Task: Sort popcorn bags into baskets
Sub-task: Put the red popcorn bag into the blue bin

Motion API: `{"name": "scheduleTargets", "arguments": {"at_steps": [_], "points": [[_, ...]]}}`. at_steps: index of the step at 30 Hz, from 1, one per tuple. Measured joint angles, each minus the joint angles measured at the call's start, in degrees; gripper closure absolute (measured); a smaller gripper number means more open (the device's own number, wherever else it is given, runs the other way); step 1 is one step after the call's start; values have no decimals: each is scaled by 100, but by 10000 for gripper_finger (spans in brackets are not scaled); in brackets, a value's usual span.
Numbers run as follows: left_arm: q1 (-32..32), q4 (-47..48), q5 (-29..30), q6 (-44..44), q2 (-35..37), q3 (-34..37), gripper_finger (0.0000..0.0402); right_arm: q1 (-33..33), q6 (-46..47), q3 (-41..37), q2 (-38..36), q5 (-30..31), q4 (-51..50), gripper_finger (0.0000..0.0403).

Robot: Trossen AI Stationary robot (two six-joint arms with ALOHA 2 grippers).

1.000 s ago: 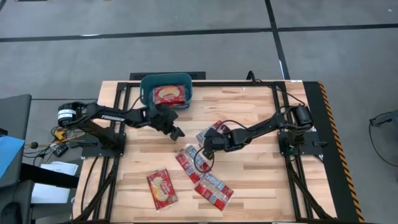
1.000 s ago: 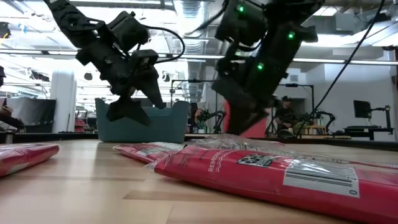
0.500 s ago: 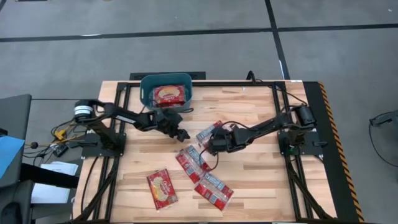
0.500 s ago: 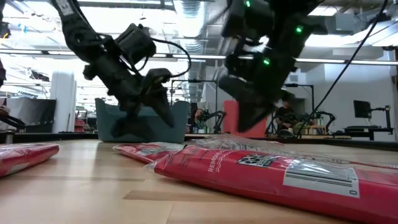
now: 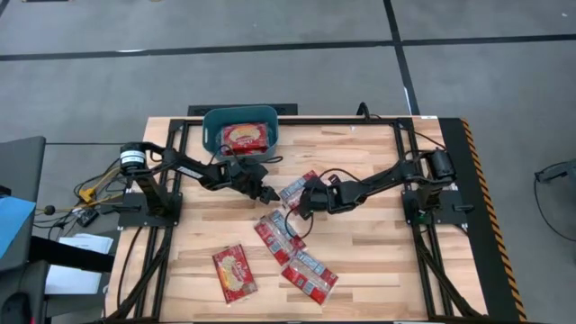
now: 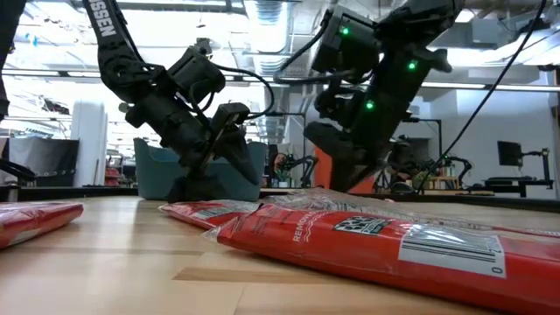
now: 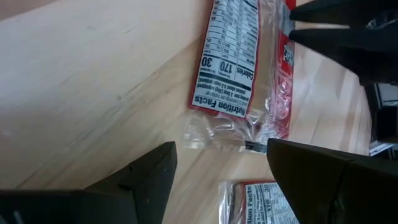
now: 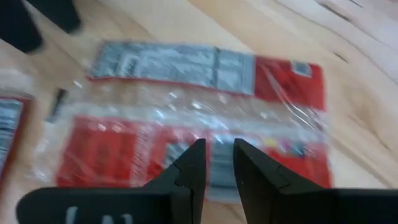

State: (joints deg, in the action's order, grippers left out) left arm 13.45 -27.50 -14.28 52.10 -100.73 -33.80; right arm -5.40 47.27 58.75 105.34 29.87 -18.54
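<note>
A red popcorn bag (image 5: 302,186) lies print side down in the middle of the table, between my two grippers. In the left wrist view this bag (image 7: 233,56) shows its nutrition panel. My left gripper (image 5: 268,193) is open and hovers low just left of the bag's clear crinkled end (image 7: 224,130); its fingers (image 7: 149,180) touch nothing. My right gripper (image 5: 295,203) stands at the bag's near right side, with its fingers drawn close together. The teal basket (image 5: 211,121) at the far edge holds one red bag (image 5: 245,137). My right gripper (image 8: 216,155) has its fingers (image 7: 317,37) closed to a narrow gap on the bag's long side edge (image 8: 217,127), coming low from the table's right and across the bag. The fingers hide the exact spot. The bag lies nearly flat on the wood.
Three more red bags lie nearer the front edge: one (image 5: 277,232) just below the grippers, one (image 5: 309,274) beyond it, one (image 5: 234,272) to the left. In the low view the closest bag (image 6: 394,249) fills the foreground. Black frame rails run along the table's sides.
My left gripper has reached rightward from near the basket toward the middle bag and come down close to the table. My right gripper has shifted a little toward the far edge, onto that bag's side.
</note>
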Motion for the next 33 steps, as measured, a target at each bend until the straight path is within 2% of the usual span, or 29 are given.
{"name": "scheduleTargets", "arguments": {"at_steps": [6, 11, 18, 23, 27, 33], "points": [[-17, -7, -74, -10, -17, 7, 152, 144, -498, -218, 116, -227, 1230, 296], [-24, 24, -32, 59, -19, 9, 152, 119, -545, -16, 116, -254, 1136, 296], [-31, -23, 17, 61, -19, 4, 152, -24, 241, 346, -83, 320, -688, 296], [-31, -66, 17, 42, -19, 4, 152, 224, 900, 249, 52, 142, -1438, 296], [-35, -72, 13, 55, -19, 4, 152, 330, 813, 210, 288, 155, -1113, 296], [-35, -70, 13, 79, -19, 4, 152, 325, 119, 299, 708, -168, 307, 296]]}}
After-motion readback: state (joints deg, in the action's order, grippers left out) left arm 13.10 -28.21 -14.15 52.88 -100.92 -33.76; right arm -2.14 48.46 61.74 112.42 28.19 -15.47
